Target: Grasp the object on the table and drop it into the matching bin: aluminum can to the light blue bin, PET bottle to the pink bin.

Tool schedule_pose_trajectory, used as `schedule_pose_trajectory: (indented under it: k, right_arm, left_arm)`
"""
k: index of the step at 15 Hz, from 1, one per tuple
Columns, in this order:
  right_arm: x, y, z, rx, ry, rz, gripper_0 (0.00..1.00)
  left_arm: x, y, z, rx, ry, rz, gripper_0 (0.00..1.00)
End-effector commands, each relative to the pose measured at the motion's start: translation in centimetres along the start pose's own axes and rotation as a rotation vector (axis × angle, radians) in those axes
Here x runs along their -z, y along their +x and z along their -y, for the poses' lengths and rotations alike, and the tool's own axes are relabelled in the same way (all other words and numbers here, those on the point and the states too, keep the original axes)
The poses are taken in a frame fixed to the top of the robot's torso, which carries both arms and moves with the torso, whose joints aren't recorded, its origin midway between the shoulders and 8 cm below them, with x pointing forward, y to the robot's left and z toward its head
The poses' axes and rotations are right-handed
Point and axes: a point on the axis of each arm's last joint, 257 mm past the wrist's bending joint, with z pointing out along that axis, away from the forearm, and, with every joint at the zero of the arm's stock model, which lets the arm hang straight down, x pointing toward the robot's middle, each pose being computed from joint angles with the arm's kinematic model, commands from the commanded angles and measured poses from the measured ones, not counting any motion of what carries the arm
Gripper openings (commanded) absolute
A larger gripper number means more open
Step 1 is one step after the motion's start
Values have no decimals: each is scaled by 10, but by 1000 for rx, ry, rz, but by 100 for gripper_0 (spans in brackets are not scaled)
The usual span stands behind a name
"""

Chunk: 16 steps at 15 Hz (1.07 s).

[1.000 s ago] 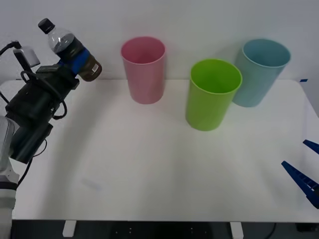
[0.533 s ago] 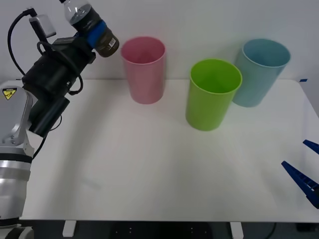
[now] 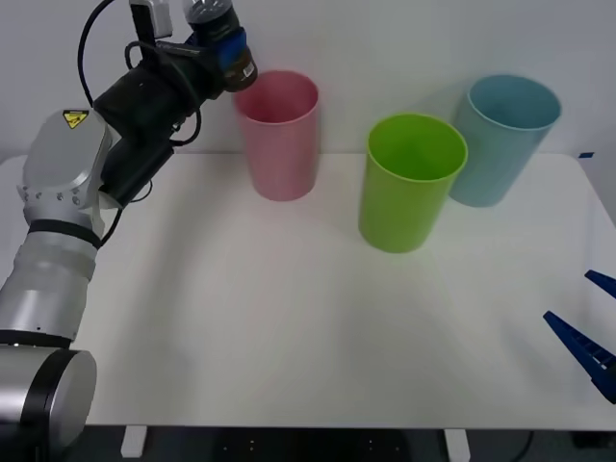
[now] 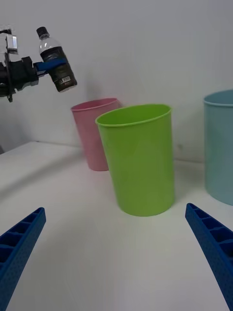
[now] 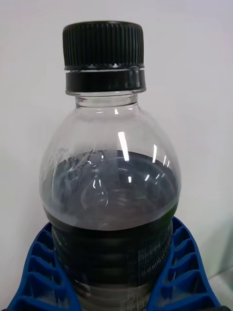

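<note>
The white table (image 3: 289, 318) stretches wide before the robot, and on its far half stand three tall cups in a loose row: one pink bin (image 3: 279, 135), one lime green bin (image 3: 411, 183) in the middle and nearest the robot, and one light blue bin (image 3: 501, 140) just behind the green one's right side.

The left arm reaches up and over toward the pink bin, carrying the one PET bottle (image 3: 223, 48) well above the tabletop. The left gripper (image 5: 116, 272) has its blue ribbed fingers (image 5: 41, 269) clamped around the bottle's dark lower body, cap uppermost and tipped only slightly. From the front view the bottle hangs just beside the pink rim, on its left, not yet over the mouth; I judge it is held high so it clears the rim before release.

The right gripper (image 4: 116, 262) waits well above the table's near right edge, its two fingers spread wide apart and holding nothing, out of the way.
</note>
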Motion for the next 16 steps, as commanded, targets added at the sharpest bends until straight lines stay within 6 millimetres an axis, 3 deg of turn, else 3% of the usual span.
schedule_pose_trajectory:
  k: [1, 5, 12, 13, 14, 15, 16]
  right_arm:
    - [0, 0, 0, 0, 0, 0, 100]
    - [0, 0, 0, 0, 0, 0, 100]
    - [0, 0, 0, 0, 0, 0, 100]
    - [0, 0, 0, 0, 0, 0, 100]
    - [0, 0, 0, 0, 0, 0, 100]
    - [0, 0, 0, 0, 0, 0, 100]
    - [0, 0, 0, 0, 0, 0, 100]
  left_arm:
    - [-29, 13, 7, -67, 8, -58, 0]
    - [-61, 17, 17, -94, 1, -116, 0]
    - [-69, 18, 26, -92, -18, -112, 4]
    - [-70, 17, 28, -93, -14, -111, 25]
    - [-70, 18, 29, -93, -13, -111, 81]
    - [-70, 18, 30, -94, -14, -111, 100]
    - [-70, 18, 31, -85, -15, -109, 100]
